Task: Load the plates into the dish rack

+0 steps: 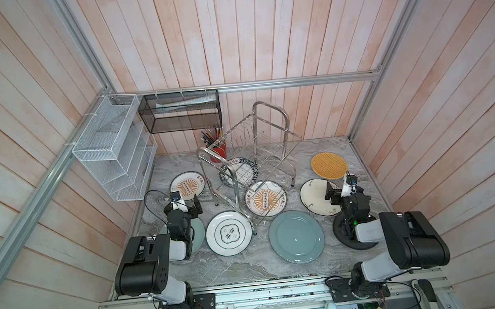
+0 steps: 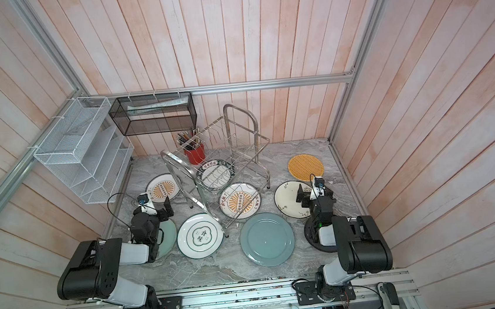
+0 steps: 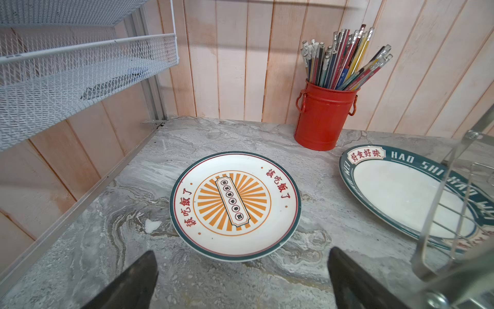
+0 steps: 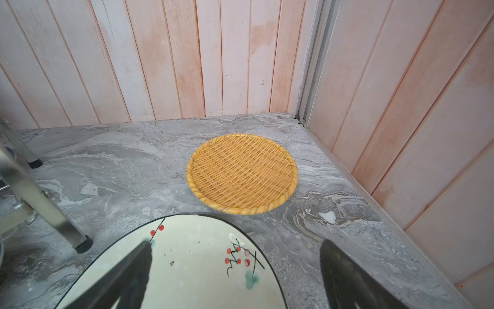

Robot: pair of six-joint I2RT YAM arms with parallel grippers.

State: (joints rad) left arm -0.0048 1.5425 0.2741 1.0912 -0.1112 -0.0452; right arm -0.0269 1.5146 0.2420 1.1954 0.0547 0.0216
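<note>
The dish rack (image 1: 255, 148) stands upright on the desk (image 1: 250, 268), its long axis slanting near-left to far-right, with an arched end at each. Eight plates (image 1: 296, 236) lie flat. Two are under its wires; a pale green plate (image 1: 199, 234) and a black plate (image 1: 339, 234) are mostly hidden beneath the arms (image 1: 179, 225). Both claws gape: the left claw (image 3: 242, 252) faces a sunburst plate (image 3: 235, 206), the right claw (image 4: 235, 243) hangs over the floral plate (image 4: 192, 256).

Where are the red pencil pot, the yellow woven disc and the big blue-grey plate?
Red metal pencil pot (image 3: 323, 115): left wrist view, middle of its side.
Yellow round woven disc (image 4: 242, 174): right wrist view, its woven centre.
Big round blue-grey plate (image 1: 296, 236): in a top view, its flat centre.
</note>
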